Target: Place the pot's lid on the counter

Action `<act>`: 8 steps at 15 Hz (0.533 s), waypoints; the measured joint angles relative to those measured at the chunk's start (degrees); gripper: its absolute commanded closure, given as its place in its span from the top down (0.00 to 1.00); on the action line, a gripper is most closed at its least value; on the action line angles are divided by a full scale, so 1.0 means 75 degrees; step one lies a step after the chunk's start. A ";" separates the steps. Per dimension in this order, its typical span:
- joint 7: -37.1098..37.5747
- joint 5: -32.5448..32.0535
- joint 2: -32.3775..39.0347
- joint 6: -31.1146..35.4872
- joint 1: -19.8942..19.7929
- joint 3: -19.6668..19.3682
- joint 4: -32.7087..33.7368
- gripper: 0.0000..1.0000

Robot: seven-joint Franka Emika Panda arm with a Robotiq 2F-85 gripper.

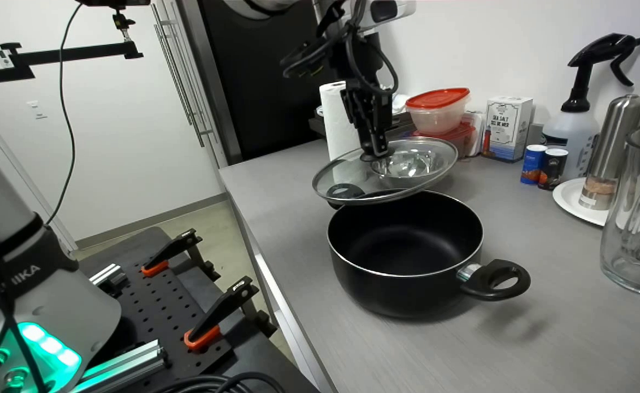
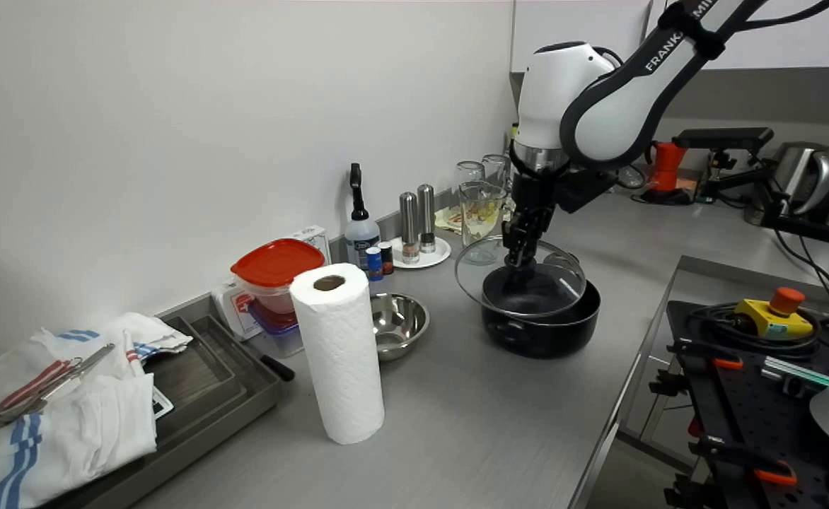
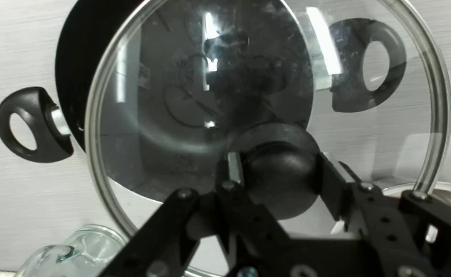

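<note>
My gripper (image 1: 375, 148) is shut on the black knob (image 3: 283, 181) of the glass lid (image 1: 347, 173); the fingers sit on both sides of the knob in the wrist view (image 3: 281, 167). The lid is raised and tilted above the black pot (image 1: 402, 295), covering only part of its opening. In an exterior view the lid (image 2: 552, 297) overhangs one side of the pot (image 2: 542, 338). In the wrist view one pot handle (image 3: 33, 123) is uncovered and the other shows through the glass. The pot stands on the grey counter (image 1: 374, 355).
A steel bowl (image 2: 400, 325) and a paper towel roll (image 2: 337, 353) stand beside the pot and lid. A glass pitcher (image 1: 636, 240), a plate with grinders (image 1: 576, 202), a spray bottle (image 1: 571, 131) and food containers (image 1: 439, 112) line the wall. A tray with towels (image 2: 238, 396) lies farther along.
</note>
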 measured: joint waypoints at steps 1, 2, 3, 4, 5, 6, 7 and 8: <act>0.0139 -0.0133 0.0000 -0.0057 0.0106 0.0082 0.0008 0.25; 0.0257 -0.0246 0.0000 -0.0137 0.0209 0.0166 0.0022 0.25; 0.0377 -0.0360 0.0002 -0.0236 0.0313 0.0250 0.0042 0.25; 0.0474 -0.0448 0.0007 -0.0338 0.0414 0.0337 0.0070 0.25; 0.0558 -0.0515 0.0018 -0.0439 0.0508 0.0422 0.0106 0.25; 0.0650 -0.0582 0.0037 -0.0547 0.0605 0.0515 0.0152 0.25; 0.0733 -0.0650 0.0071 -0.0644 0.0702 0.0602 0.0208 0.25; 0.0816 -0.0718 0.0118 -0.0736 0.0799 0.0690 0.0277 0.25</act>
